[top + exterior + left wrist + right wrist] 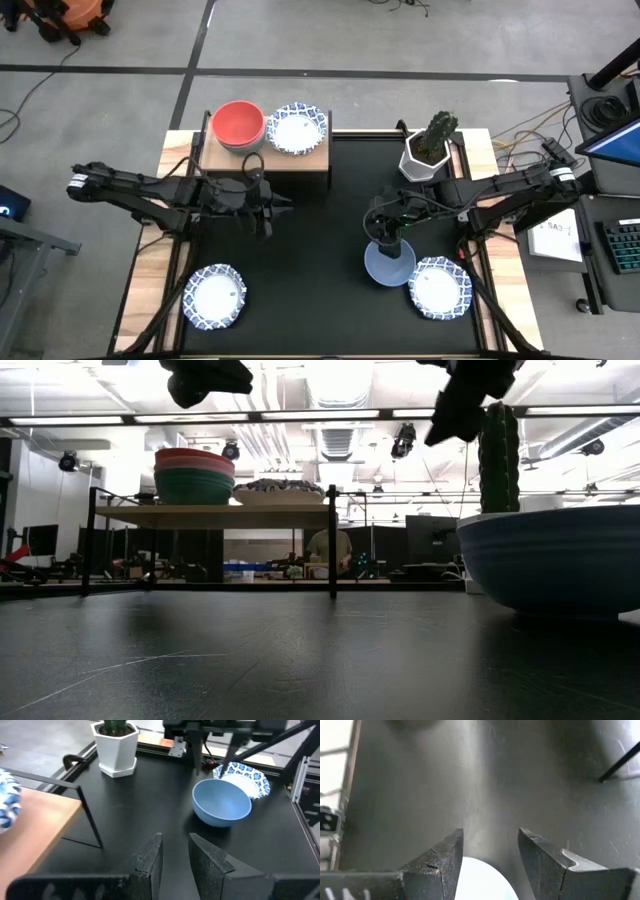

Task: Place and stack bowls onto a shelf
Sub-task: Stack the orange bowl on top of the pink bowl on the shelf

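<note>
Leftmost on the tabletop point(330, 300), a white bowl with a blue patterned rim point(214, 296) sits near the front edge, untouched. Behind it, the shelf point(305, 160) carries a stack topped by the red bowl point(238, 122), with pink and green bowls point(193, 485) beneath it in the low view, and beside that stack a patterned bowl point(298, 129). The left pincer point(268, 212) hangs just in front of the shelf, empty, its fingers point(150, 862) parted by a narrow gap.

Further right, the right pincer point(386, 240) hovers directly over the blue bowl point(388, 264), jaws apart and holding nothing. That bowl touches another patterned bowl point(439, 288) at its right. The cactus pot point(428, 156) stands behind them, well apart.

My judgement: these bowls look light, rigid and smooth-glazed or plastic, so likely slippery. The rim is the sensible hold, 1 finger inside the wall and 1 outside, on the side away from the patterned neighbour. A thin wall gives little purchase, so the bowl may tilt when lifted, and a hard landing on the stack could chip it if ceramic.
</note>
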